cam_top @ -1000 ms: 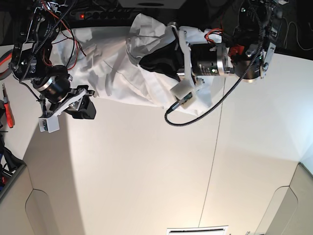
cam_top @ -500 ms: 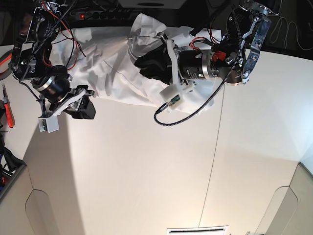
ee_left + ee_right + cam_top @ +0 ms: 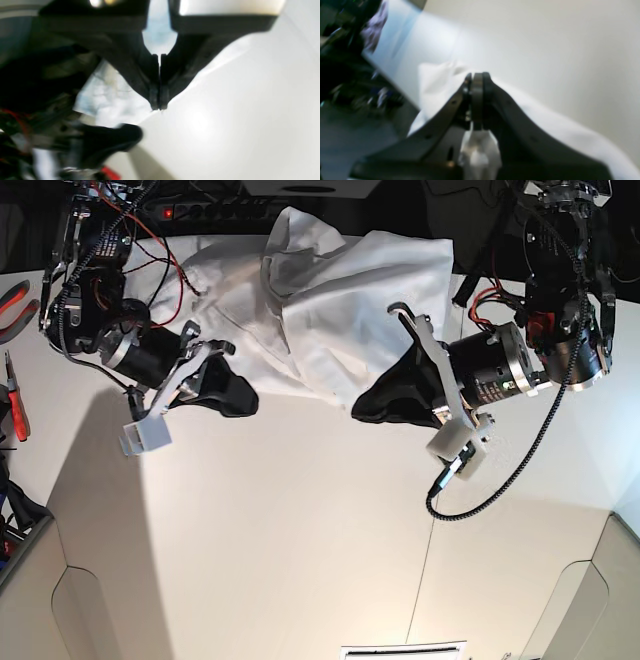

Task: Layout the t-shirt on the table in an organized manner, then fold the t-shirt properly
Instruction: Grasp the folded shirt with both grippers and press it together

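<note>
Lying crumpled along the far edge of the wide matte white table (image 3: 300, 540), the large plain white cotton t-shirt (image 3: 330, 300) is seen bunched into deep folds, its near hem drawn toward the two arms in the base view. The garment is spread between both claws, and the rest of the tabletop in front of it carries only a thin dark seam line (image 3: 425, 580) running across it.

The left claw (image 3: 365, 408), on the right of the base view, is found at the near edge of the cloth. In the left wrist view its black fingers (image 3: 150, 82) are pressed together at the tips, and a blurred pale strip of cloth is seen just at those tips; whether fabric is actually pinched cannot be told.

The right claw (image 3: 245, 395), on the left of the base view, is placed at the cloth's lower left edge. In the right wrist view its dark jaws are closed flat against each other at the right claw (image 3: 477, 77), with white fabric lying behind and beside them; a grip on the cloth cannot be confirmed.

Red-handled pliers (image 3: 14, 395) are seen at the table's left edge.
</note>
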